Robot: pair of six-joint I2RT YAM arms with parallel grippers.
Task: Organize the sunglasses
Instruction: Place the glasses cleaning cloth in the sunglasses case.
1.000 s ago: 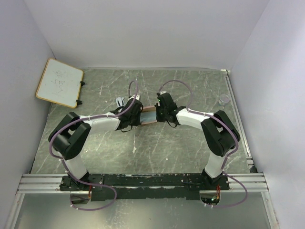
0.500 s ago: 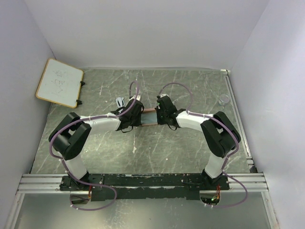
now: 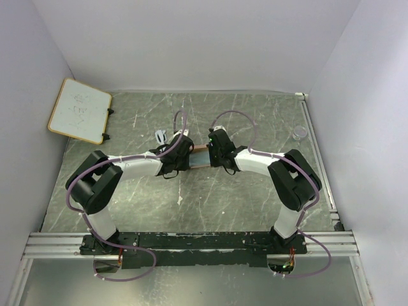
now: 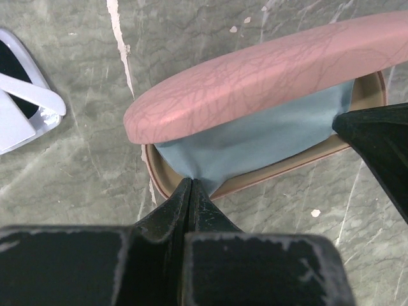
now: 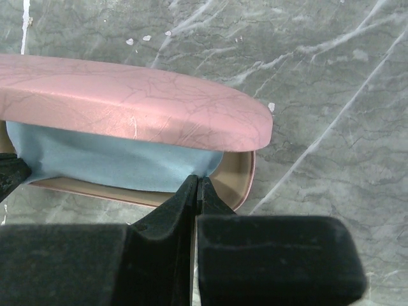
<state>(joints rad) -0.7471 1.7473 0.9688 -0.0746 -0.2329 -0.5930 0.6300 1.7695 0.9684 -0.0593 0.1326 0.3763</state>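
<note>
Two corners of the cloth (image 4: 255, 143), which lies in the open case (image 4: 255, 70), are pinched: one by the left hand (image 4: 191, 183), one by the right hand (image 5: 196, 180). The sunglasses (image 4: 29, 94) lie on the bench (image 4: 83, 38), left of the case and apart from it. They are cropped, so their long axis cannot be told.

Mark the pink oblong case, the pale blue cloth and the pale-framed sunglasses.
Pink oblong case (image 4: 268, 73): left wrist view, middle of the lid.
Pale blue cloth (image 4: 255, 143): left wrist view, centre of the fabric.
Pale-framed sunglasses (image 4: 35, 95): left wrist view, white arm.

Left end effector (image 4: 191, 183) and right end effector (image 5: 196, 181) clamped tight.
</note>
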